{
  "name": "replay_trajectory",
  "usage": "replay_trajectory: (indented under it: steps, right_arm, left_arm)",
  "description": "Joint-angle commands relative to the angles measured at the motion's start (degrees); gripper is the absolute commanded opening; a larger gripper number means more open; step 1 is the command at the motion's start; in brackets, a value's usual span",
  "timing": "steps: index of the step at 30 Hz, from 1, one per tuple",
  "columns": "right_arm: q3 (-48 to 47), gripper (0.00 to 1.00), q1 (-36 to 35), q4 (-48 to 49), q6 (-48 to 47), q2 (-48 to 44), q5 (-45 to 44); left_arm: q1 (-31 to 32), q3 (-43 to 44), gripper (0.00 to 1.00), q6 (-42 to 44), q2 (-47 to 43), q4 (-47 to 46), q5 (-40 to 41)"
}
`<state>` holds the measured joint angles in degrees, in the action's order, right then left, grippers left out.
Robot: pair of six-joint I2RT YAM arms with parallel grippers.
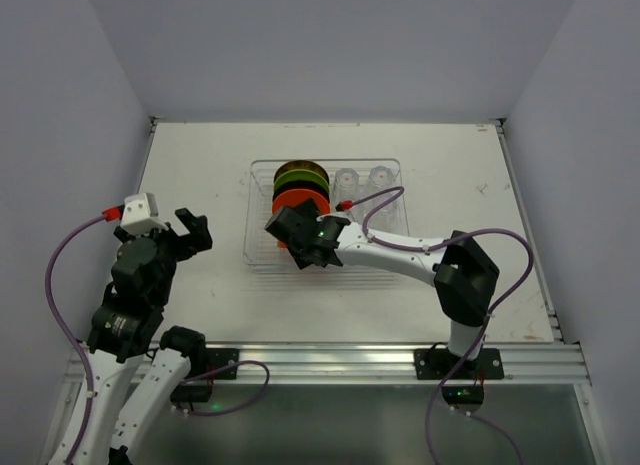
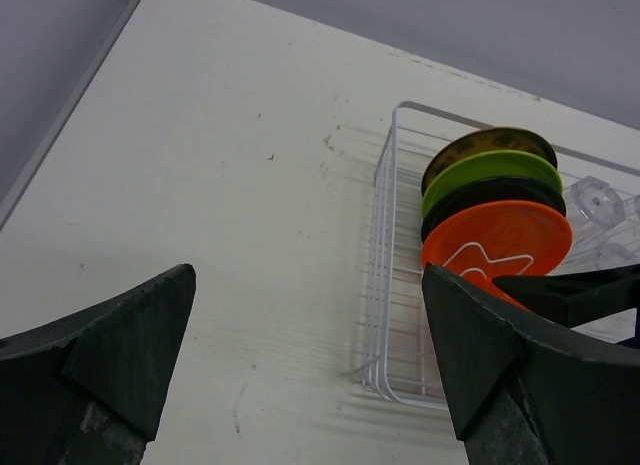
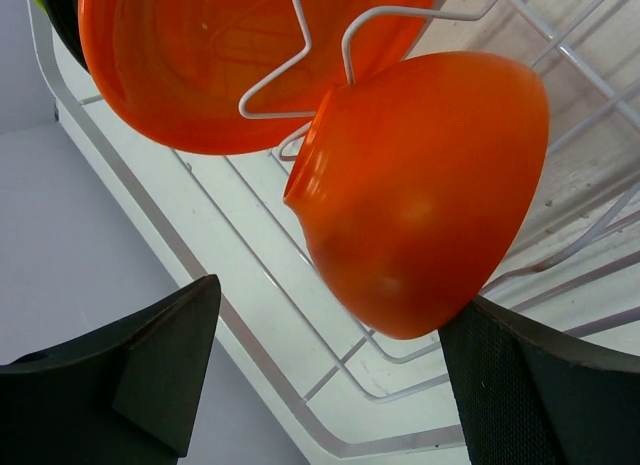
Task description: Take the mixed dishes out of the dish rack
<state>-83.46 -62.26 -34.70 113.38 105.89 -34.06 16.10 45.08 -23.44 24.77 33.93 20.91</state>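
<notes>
While my right end effector (image 3: 330, 310) stood wide by the orange bowl (image 3: 420, 195), my left end effector (image 2: 308, 275) hung wide. I saw both empty.

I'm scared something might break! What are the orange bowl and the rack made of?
The orange bowl looks like smooth, shiny plastic: soft light patches gleam on its side and the color is even all over. Glazed pottery cannot be ruled out. The rack is made of thin, pale ribs with gaps between them. It is coated wire.
</notes>
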Motion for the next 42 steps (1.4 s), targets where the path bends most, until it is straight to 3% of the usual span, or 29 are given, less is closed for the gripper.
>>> replay_trajectory:
  steps: [1, 8, 13, 24, 42]
  right_arm:
    - [1.3, 0.88, -0.2, 2.9, 37.7, 1.3, -5.2]
    - [2.4, 0.88, -0.2, 3.2, 38.8, 1.8, -7.1]
    - [9.7, 0.88, -0.2, 19.4, 27.0, -1.4, -11.6]
    - [14.6, 0.89, -0.2, 27.4, 19.4, -3.5, -11.9]
    - [22.4, 0.79, -0.2, 23.4, 24.6, -7.7, -12.5]
  left_arm:
    - [0.3, -0.8, 1.0, 0.0, -0.5, -2.5, -0.6]
    - [0.3, -0.9, 1.0, 0.1, -0.1, -2.8, -1.4]
    - [0.2, -1.0, 1.0, 0.3, -0.3, -3.2, -1.9]
    - [0.3, -1.0, 1.0, 0.5, -0.3, -3.3, -2.4]
    - [0.3, -1.1, 1.0, 0.6, -0.7, -3.5, -2.9]
